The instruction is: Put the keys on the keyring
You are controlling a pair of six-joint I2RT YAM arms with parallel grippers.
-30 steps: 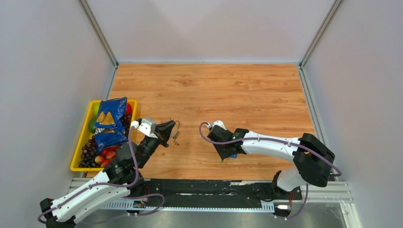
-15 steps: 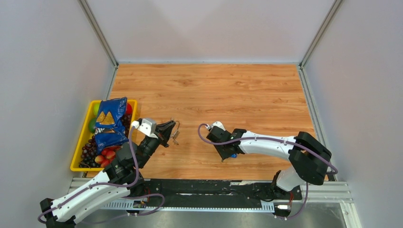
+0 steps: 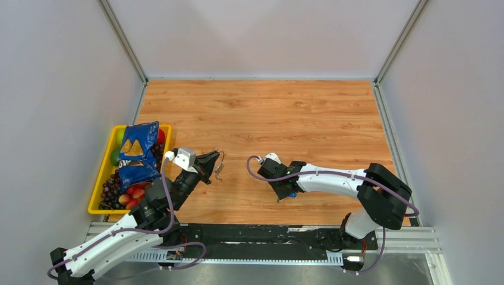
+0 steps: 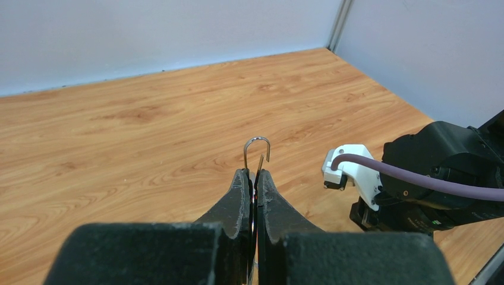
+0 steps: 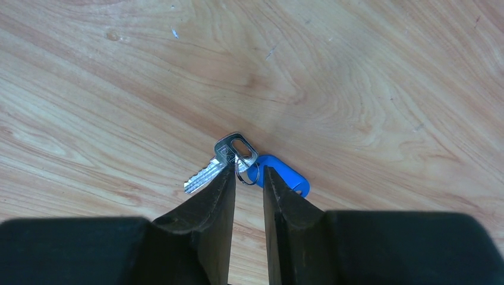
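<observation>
My left gripper is shut on the keyring, a thin silver wire whose open hooked end sticks up from between the jaws. In the top view the keyring is held above the table with small keys dangling from it. My right gripper points down at the table, jaws apart with a narrow gap. A silver key, a small split ring and a blue plastic tag lie flat at its tips. The fingertips straddle the small ring without gripping it.
A yellow tray at the left edge holds a blue snack bag and fruit. Grey walls close off the wooden table on three sides. The right arm sits close to the right of my left gripper.
The right gripper's jaws have narrowed over the key and blue tag, and it has shifted slightly left. The left arm and keyring have not moved.
</observation>
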